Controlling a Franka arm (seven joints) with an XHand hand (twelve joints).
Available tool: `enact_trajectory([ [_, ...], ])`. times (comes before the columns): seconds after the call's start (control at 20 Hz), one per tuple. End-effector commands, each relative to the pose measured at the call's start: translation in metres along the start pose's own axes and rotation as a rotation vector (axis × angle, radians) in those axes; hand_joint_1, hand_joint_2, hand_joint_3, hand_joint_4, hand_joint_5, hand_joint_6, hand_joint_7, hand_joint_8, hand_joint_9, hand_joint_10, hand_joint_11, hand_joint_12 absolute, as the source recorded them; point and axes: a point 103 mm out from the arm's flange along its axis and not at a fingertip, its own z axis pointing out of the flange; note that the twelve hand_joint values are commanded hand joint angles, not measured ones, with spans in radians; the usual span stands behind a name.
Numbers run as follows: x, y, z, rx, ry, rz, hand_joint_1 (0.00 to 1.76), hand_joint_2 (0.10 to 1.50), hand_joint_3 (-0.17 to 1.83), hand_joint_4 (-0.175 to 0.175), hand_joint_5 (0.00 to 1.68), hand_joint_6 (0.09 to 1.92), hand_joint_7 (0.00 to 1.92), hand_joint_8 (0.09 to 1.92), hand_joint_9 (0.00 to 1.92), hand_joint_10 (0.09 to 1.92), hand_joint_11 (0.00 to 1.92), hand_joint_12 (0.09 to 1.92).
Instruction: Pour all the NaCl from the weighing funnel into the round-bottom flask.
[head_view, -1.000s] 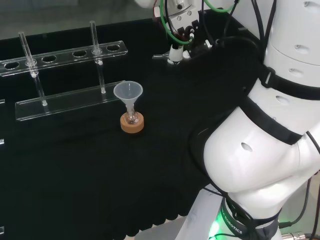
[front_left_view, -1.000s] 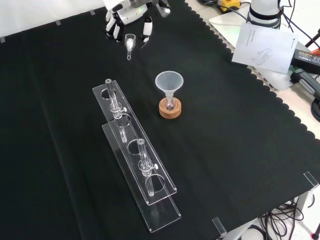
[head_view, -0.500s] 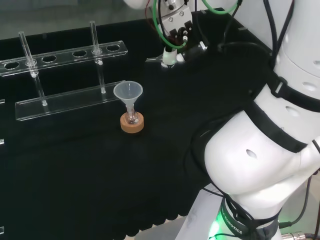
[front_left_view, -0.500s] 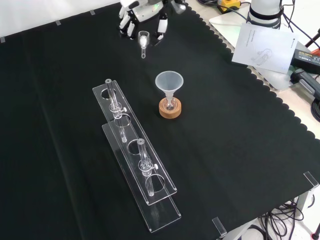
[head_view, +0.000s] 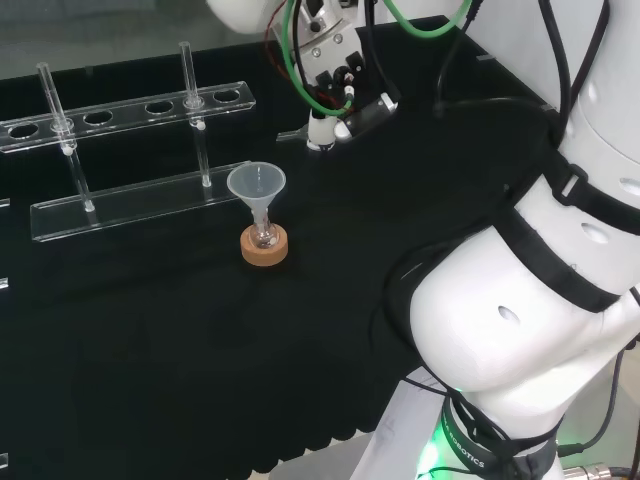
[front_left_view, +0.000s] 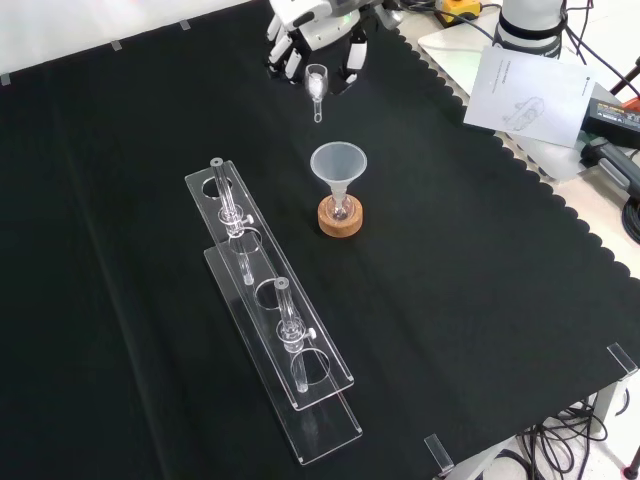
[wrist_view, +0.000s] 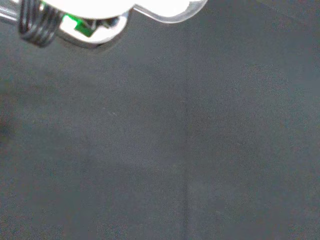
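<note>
A small round-bottom flask (front_left_view: 341, 209) (head_view: 264, 238) sits on a cork ring (front_left_view: 341, 219) (head_view: 265, 249) mid-cloth, with a clear funnel (front_left_view: 338, 163) (head_view: 256, 185) standing in its neck. The hand (front_left_view: 318, 25) (head_view: 335, 75) hangs above the cloth near the top of the front view, its fingers curled round the clear weighing funnel (front_left_view: 317, 86) (head_view: 315, 131). The weighing funnel's spout points down the front view toward the flask and stops short of the clear funnel's rim. In the head view the weighing funnel lies up and right of the clear funnel.
A clear plastic rack (front_left_view: 270, 300) (head_view: 130, 110) with two thin tubes stands left of the flask in the front view. Papers (front_left_view: 530, 90) and cables lie past the cloth's scalloped right edge. The arm's white links (head_view: 540, 290) stand at the head view's right.
The hand has carried the weighing funnel rightward in the front view, closer to the flask's funnel. In the head view it has moved left. The flask and rack stand as before.
</note>
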Motion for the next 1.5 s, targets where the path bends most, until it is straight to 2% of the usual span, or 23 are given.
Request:
enact_trajectory([
  [0.05,0.010,-0.007,-0.001,0.014,-0.027,-0.009,1.12,0.65,0.66,0.175,1.27,0.67,0.60,0.65,1.01,0.33,0.83,1.03],
  [0.65,0.031,-0.004,-0.003,0.061,-0.099,-0.020,1.12,0.65,0.66,0.175,1.27,0.68,0.59,0.66,1.01,0.32,0.82,1.03],
  [1.5,0.035,-0.004,-0.003,0.060,-0.208,-0.016,1.12,0.65,0.66,0.175,1.27,0.68,0.60,0.66,1.03,0.32,0.83,1.03],
])
